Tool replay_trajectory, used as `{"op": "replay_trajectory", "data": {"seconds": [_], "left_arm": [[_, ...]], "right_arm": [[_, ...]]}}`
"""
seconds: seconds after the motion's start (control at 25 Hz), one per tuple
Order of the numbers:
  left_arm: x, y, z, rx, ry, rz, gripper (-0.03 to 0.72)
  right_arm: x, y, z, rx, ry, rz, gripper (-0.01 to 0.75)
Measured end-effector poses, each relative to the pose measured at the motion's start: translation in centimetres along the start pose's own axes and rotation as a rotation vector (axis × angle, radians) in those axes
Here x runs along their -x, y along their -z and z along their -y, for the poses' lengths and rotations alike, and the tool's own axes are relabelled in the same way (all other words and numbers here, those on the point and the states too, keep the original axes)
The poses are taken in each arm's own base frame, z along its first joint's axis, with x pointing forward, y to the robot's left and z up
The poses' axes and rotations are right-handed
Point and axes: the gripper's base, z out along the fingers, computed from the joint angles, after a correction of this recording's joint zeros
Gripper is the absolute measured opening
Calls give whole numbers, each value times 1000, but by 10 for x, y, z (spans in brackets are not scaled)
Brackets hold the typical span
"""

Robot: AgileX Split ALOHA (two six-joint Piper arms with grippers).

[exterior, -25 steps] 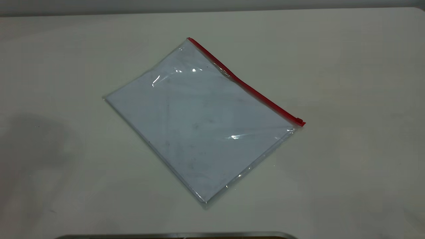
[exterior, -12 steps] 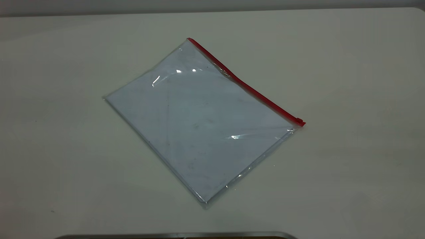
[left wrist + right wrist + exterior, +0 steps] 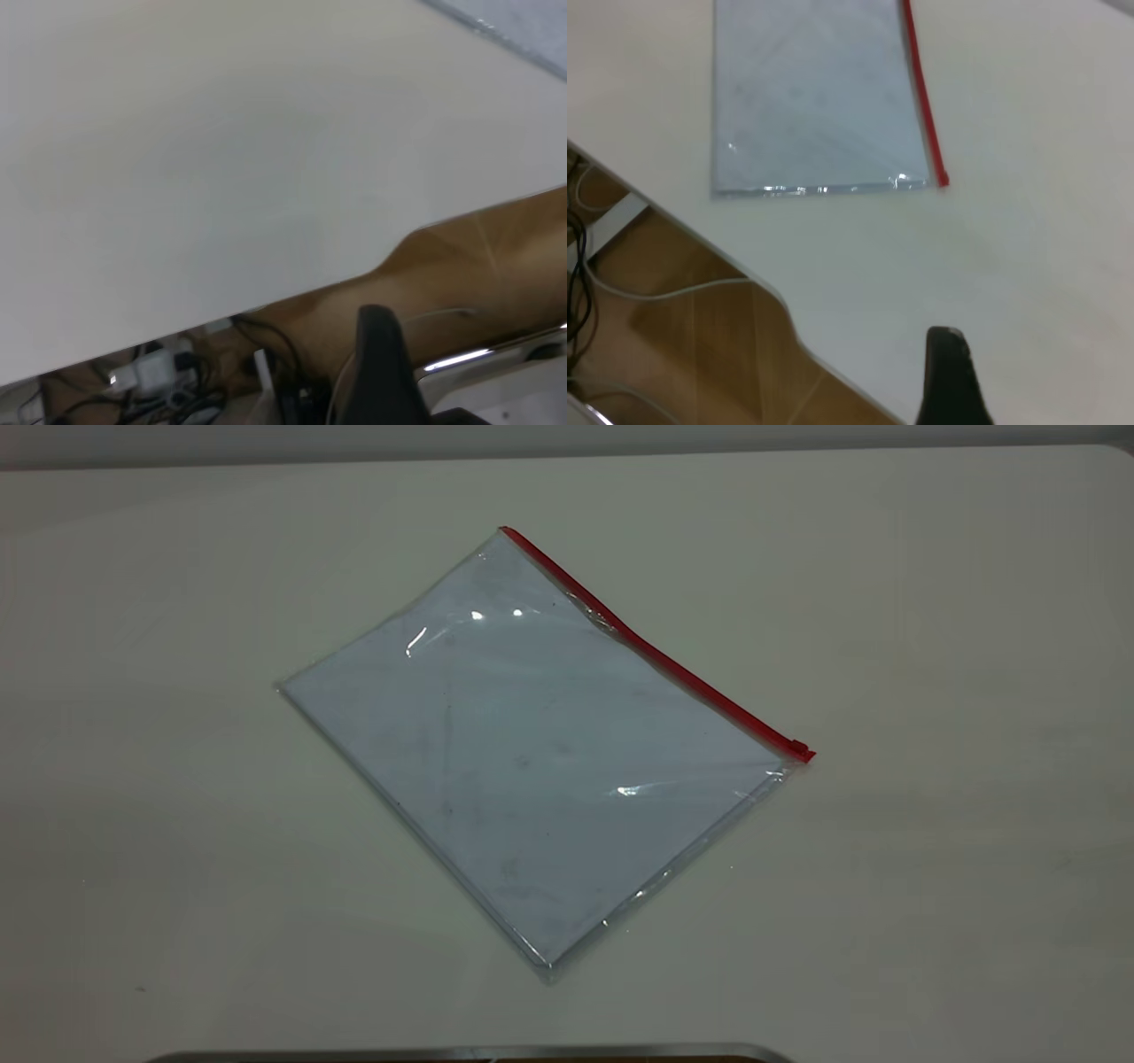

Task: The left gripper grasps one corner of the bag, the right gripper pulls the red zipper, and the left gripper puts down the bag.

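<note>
the bag point(image 3: 532, 753) lies flat mid-table point(image 3: 930, 602), zipper point(image 3: 656, 654) along its far-right edge.

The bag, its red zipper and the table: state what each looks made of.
The bag: clear glossy plastic film, judging by bright glints and scuffs, a pale sheet showing through.
The red zipper: probably moulded plastic, opaque red.
The table: smooth matte off-white top, maybe laminate; material uncertain.

left gripper point(image 3: 379, 367): one black rounded finger tip visible. right gripper point(image 3: 950, 376): one black tapered finger, matte, tip rounded.
</note>
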Motion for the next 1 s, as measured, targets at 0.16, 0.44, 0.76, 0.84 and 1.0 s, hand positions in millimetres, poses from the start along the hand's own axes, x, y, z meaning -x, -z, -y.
{"op": "replay_trajectory", "data": {"seconds": [0.16, 0.44, 0.76, 0.84, 1.0], "left_arm": [[-11, -4, 2, -8, 0, 18, 590], [-15, -9, 3, -9, 4, 26, 590], [-15, -13, 2, -5, 25, 33, 590], [-15, -13, 2, -5, 25, 33, 590], [-15, -13, 2, -5, 24, 33, 590]], "right_arm": [[-1, 1, 0, -4, 3, 11, 535], [-1, 1, -1, -3, 1, 12, 535], [-1, 1, -1, 0, 0, 13, 535], [-1, 1, -1, 0, 0, 13, 535], [-1, 1, -1, 0, 0, 13, 535]]}}
